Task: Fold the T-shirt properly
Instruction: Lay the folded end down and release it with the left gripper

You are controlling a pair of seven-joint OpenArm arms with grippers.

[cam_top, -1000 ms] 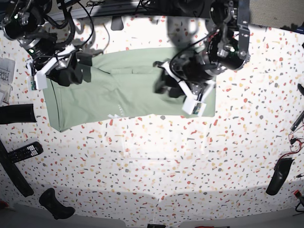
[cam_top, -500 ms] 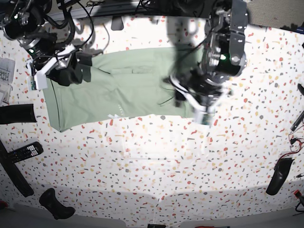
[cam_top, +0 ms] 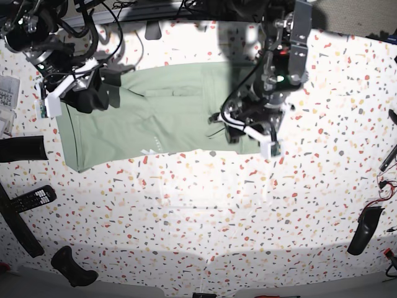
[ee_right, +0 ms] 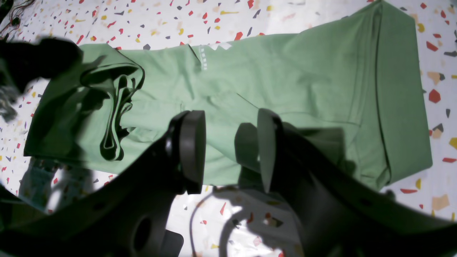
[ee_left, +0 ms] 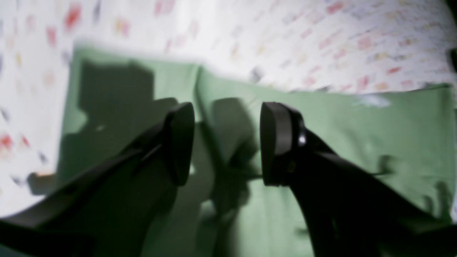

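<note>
We saw the T-shirt [cam_top: 155, 118] lying flat on the speckled terrazzo table [cam_top: 205, 211], folded into a long pale green band.

In the left wrist view, the left gripper [ee_left: 226, 142] hovered with its fingers [ee_left: 180, 142] apart and nothing between them. Beyond the fingertips lay the green cloth, with a fold line running away from the gap between them toward the table. The cloth's far edge lay a little past the tips, and the table began just beyond that. The view was blurred, so we could not tell whether the fingers touched the cloth.

In the right wrist view, the right gripper [ee_right: 230, 150] also stood with its fingers [ee_right: 192, 150] apart, gripping nothing. The T-shirt [ee_right: 250, 92] spread past both fingertips, and its near edge ran under them. To the left of the fingers the collar [ee_right: 114, 107] lay bunched in dark loops. Ahead of the left finger we saw a short row of small white marks [ee_right: 204, 57] near the cloth's far edge. To the right of the fingers ran a straight seam, close to the hem end of the band.

In the base view, a remote control [cam_top: 32, 198] lay on the table, well apart from both grippers.
</note>
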